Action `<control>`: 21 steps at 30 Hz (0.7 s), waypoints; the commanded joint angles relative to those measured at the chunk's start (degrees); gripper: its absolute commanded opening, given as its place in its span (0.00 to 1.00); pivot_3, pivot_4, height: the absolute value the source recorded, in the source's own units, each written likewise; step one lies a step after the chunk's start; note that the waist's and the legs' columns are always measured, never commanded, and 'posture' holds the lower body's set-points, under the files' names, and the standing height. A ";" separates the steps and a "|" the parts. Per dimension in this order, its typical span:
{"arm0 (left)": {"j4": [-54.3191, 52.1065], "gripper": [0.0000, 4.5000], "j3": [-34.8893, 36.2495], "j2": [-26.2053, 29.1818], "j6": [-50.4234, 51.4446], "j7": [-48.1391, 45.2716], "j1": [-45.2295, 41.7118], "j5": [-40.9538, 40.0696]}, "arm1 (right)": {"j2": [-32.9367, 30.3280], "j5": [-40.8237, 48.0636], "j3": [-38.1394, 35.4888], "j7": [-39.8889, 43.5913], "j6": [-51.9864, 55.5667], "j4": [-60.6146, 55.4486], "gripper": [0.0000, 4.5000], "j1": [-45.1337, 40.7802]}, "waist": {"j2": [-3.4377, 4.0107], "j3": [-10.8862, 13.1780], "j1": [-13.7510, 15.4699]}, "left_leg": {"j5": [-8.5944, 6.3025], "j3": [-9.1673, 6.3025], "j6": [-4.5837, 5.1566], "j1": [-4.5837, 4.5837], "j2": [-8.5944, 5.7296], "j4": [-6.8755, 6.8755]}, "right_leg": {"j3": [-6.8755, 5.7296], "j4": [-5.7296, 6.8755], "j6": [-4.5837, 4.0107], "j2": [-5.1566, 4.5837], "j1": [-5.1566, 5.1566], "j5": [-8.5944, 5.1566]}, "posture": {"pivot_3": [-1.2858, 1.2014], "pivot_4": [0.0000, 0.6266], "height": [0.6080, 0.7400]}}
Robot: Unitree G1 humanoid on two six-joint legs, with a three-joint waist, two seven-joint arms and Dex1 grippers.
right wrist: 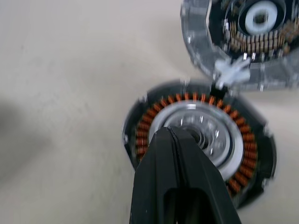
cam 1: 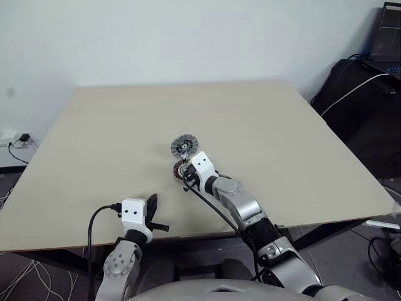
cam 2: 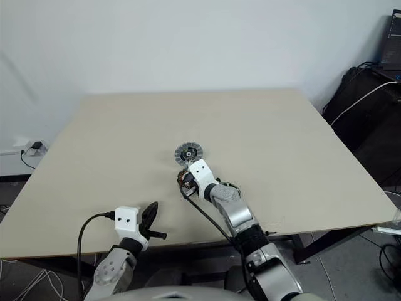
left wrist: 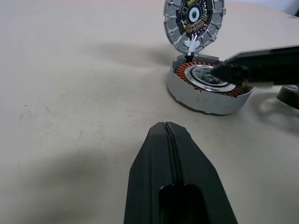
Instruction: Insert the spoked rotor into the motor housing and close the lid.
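Closed right claw (right wrist: 174, 135) hangs over motor housing (right wrist: 140, 135), lid (left wrist: 174, 28) lying open beside.

The left gripper (cam 1: 152, 213) hangs at the near edge, left of centre, its two black fingers pressed together. The right arm reaches farther out and toward the left, its right gripper (right wrist: 174, 140) closed and angled slightly downward.

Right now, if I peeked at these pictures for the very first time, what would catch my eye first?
Probably the motor housing near the middle of the table, a round metal cup with a bright ring of orange-brown coils. Its lid stands open just behind it, ribbed and dark in the centre. The right hand, shut, pokes over the shiny middle of the cup.
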 commanded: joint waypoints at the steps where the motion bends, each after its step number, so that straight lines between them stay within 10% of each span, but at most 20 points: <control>1: -0.92 0.00 -0.52 -0.16 -0.23 -0.12 -0.47 -0.24 | 0.51 -0.84 0.04 -0.09 -1.82 0.84 0.00 -2.00 | 0.01 -0.02 0.02 | 0.00 0.00 0.00 0.00 0.00 0.00 | 0.00 0.00 0.00 0.00 0.00 0.00 | 0.52 0.00 1.00; 21: -1.20 0.00 -0.17 -0.17 -0.02 -0.03 -0.67 -0.51 | 1.21 -2.16 -1.24 -1.03 -4.01 7.48 0.00 -4.18 | 0.16 -0.13 -0.25 | 0.04 0.00 -0.04 0.05 0.00 0.01 | 0.02 0.07 -0.03 0.05 0.01 0.02 | 0.52 0.00 1.00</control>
